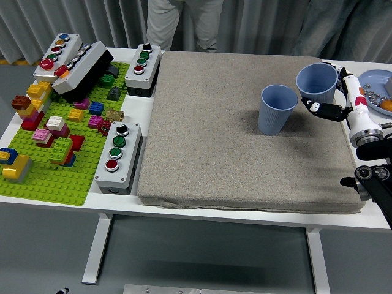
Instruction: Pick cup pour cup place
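The right hand [335, 105] grips one blue cup [316, 84], apparently lifted off the grey mat [233, 135], just beside the other cup [277, 109] standing upright

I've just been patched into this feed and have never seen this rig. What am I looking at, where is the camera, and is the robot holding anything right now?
You have one view, from a camera high on the robot's head, looking down over a white table. The robot is a humanoid; only its right hand shows, coming in from the right edge. Its fingers grip a blue cup, held up above a grey mat. A second blue cup stands upright on the mat just left of it. Further left lie a green building-brick plate with coloured bricks and several push-button boxes. A blue plate sits at the far right. A person stands behind the table.
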Robot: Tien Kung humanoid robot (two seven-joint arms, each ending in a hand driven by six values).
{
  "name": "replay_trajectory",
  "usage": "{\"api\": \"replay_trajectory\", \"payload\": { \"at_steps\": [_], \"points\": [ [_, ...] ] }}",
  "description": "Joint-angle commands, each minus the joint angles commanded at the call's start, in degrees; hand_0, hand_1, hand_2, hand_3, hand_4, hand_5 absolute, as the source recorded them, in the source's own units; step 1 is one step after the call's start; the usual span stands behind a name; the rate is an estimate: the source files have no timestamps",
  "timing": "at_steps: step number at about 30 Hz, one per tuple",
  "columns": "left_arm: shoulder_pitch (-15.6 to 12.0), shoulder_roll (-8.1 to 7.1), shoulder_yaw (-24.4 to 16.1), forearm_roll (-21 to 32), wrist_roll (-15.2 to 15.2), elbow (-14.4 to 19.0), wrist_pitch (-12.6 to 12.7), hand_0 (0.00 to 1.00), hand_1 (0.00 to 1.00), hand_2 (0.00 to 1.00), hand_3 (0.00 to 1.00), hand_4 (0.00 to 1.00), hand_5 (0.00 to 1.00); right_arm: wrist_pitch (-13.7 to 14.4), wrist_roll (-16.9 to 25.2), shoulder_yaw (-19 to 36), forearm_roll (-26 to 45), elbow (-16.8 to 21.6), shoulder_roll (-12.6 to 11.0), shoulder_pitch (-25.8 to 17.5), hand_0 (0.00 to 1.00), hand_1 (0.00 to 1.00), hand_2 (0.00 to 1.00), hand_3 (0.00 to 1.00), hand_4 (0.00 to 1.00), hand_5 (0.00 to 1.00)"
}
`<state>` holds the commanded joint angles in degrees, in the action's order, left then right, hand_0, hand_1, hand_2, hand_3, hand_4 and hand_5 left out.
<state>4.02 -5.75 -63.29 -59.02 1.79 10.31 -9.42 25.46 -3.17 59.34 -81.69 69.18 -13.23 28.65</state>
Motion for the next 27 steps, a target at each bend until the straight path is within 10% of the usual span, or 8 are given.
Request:
{"api": "replay_trajectory", "payload": {
  "at_steps": [27],
  "points": [
    [0.36,-0.14,-0.12,-0.06,-0.06,0.0,-0.04,0.836,0.808,0.884,0.807,0.638,0.998,1.4,-6.42,-2.56,-20.29,1.71,0.52,1.36,0.841,0.734,0.662,0.755,0.821,0.201]
  ]
}}
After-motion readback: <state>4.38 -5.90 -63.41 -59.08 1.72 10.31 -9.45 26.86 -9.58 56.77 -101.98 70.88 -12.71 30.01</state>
